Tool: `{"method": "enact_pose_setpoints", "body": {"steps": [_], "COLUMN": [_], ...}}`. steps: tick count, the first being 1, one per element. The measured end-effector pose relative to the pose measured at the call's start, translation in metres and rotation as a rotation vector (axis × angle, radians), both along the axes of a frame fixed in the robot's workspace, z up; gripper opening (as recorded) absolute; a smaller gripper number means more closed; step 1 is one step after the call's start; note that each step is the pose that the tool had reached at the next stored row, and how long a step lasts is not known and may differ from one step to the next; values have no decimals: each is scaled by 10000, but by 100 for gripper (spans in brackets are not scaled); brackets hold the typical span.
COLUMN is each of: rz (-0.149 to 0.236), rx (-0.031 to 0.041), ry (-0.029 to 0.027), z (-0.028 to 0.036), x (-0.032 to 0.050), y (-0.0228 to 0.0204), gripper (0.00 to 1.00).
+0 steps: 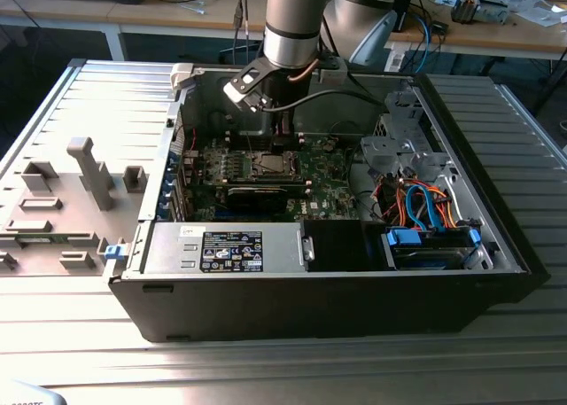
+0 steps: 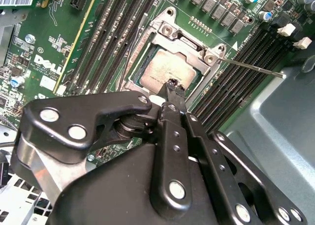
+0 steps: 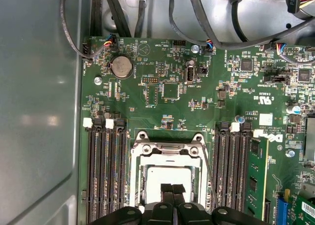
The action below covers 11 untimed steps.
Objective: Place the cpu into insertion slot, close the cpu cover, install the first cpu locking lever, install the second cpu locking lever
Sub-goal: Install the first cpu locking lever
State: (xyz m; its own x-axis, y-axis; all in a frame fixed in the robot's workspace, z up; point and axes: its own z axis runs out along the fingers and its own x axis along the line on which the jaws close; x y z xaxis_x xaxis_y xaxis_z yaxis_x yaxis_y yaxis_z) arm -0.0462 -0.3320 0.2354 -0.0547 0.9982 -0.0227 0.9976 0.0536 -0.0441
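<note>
At the exterior view's left a grey fixture block (image 1: pixel 89 170) lies outside the open case (image 1: pixel 354 307). Toward the middle, the gripper (image 1: pixel 281 145) hangs over the insertion slot (image 1: pixel 270 164), fingers pressed together on nothing. Their tips are close over the cpu (image 2: pixel 167 70), which sits in the slot with the cpu cover (image 2: pixel 167 32) down around it. One thin locking lever (image 2: pixel 251 67) stands unlatched, so the cover could lift, or slipping tips could scrape the chip or the memory slots (image 2: pixel 234 84).
</note>
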Motion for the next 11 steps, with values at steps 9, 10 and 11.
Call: {"method": "enact_pose_setpoints", "body": {"steps": [9,10,11], "rz": [771,819,856], "rx": [0,0,0], "ry": [0,0,0], "z": [0,0,0], "x": [0,0,0], "y": [0,0,0], "gripper": [11,11,11]}}
